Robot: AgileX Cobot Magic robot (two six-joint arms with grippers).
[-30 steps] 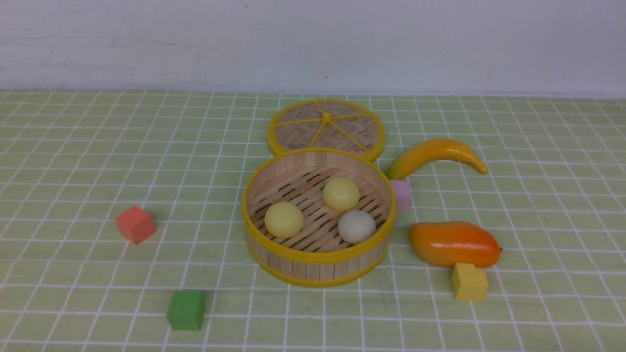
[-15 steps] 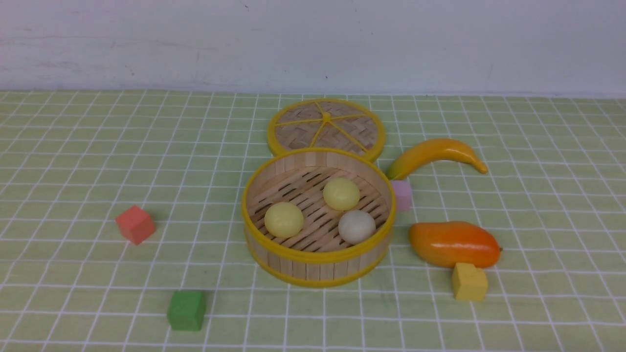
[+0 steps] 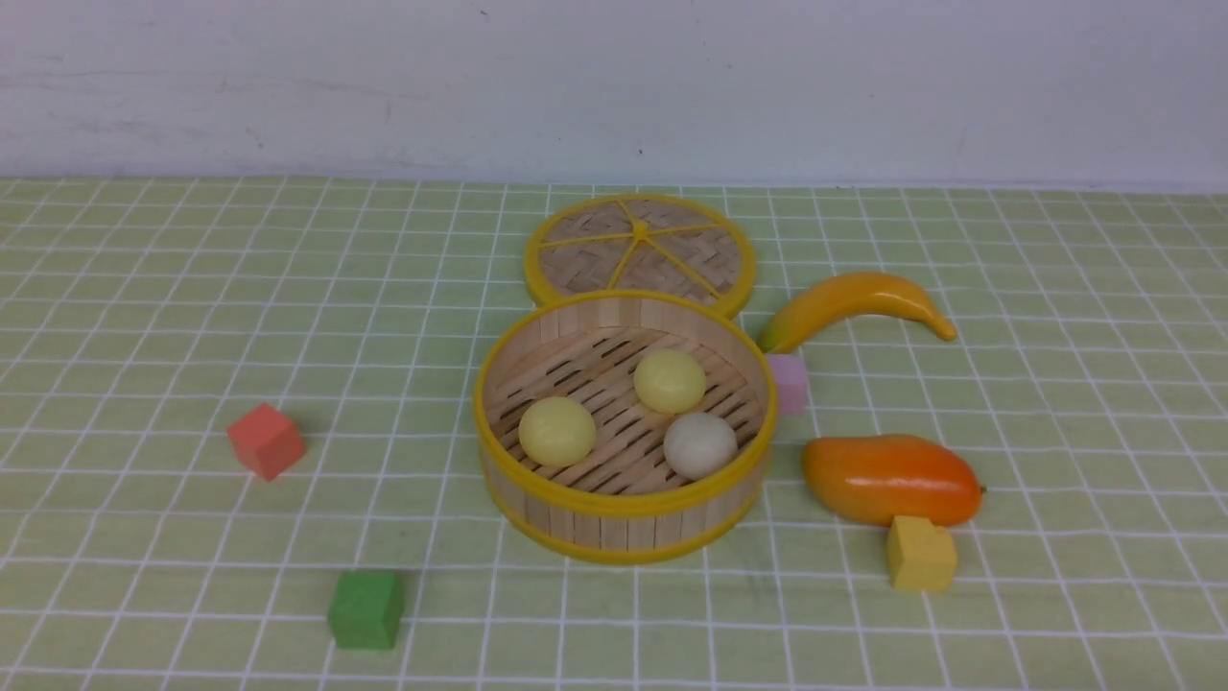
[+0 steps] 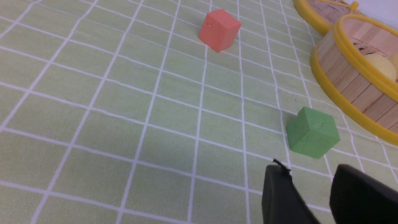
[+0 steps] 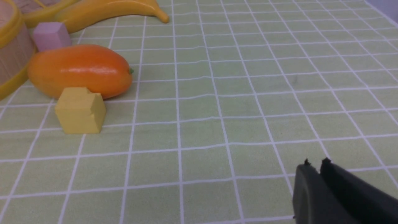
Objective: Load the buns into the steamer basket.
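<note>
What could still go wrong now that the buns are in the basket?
Not much, probably. All three buns sit inside the basket. The lid lies behind it, touching or nearly so, and a pink block sits close beside it, so a bump could push the basket. The green block lies near the left fingers.

Three buns (image 3: pixel 670 380) inside upright steamer basket (image 3: pixel 624 507)

We see the basket (image 3: pixel 624 509) at centre, holding three buns (image 3: pixel 557 431) apart on its slatted floor: two yellow, one white. Behind the basket, touching its rim, lies the lid (image 3: pixel 640 251). Right of the basket we find a pink cube (image 3: pixel 790 383), banana (image 3: pixel 857 301), mango (image 3: pixel 889 478) and yellow cube (image 3: pixel 920 553); left, a red cube (image 3: pixel 266 440) and green cube (image 3: pixel 366 609).
</note>
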